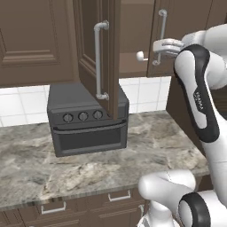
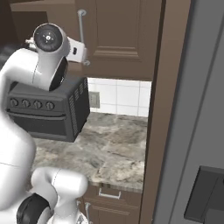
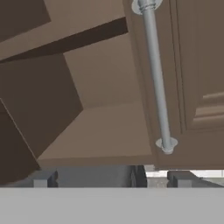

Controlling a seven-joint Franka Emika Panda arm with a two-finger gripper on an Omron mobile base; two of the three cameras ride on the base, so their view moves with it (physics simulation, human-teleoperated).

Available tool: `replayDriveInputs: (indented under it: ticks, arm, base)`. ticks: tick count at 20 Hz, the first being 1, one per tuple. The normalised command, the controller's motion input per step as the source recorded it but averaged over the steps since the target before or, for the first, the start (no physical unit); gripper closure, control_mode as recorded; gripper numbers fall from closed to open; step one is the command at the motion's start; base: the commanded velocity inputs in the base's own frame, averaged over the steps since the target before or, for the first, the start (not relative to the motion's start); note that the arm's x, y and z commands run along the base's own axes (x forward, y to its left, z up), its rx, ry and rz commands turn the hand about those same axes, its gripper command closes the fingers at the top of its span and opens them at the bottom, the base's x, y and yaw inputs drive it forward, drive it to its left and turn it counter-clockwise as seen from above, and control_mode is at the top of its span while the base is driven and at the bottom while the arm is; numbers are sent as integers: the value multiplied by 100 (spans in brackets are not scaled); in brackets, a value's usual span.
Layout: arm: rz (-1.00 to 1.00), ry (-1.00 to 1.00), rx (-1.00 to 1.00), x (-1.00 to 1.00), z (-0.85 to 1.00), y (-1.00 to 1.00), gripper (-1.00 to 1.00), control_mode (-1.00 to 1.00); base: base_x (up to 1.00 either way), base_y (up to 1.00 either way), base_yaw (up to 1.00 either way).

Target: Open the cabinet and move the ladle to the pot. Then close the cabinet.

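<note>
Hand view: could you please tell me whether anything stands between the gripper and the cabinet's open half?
Nothing visible does. The open gripper faces the cabinet opening directly; the closed right door lies beside it.

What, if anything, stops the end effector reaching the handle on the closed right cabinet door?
Probably nothing, so likely yes. The end effector is up at the cabinet, and the handle on the right door stands bare just ahead of it. The open left door swings off to the side.
</note>
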Motion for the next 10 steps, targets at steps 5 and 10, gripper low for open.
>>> replayDriveInputs:
  ticks: [5, 10]
  arm:
    - [-27, 0, -8, 54, 0, -41, -100, -100]
    - [-13, 0, -1, 52, 0, -34, -100, -100]
  base:
    - [0, 0, 0]
    - [0, 0, 0]
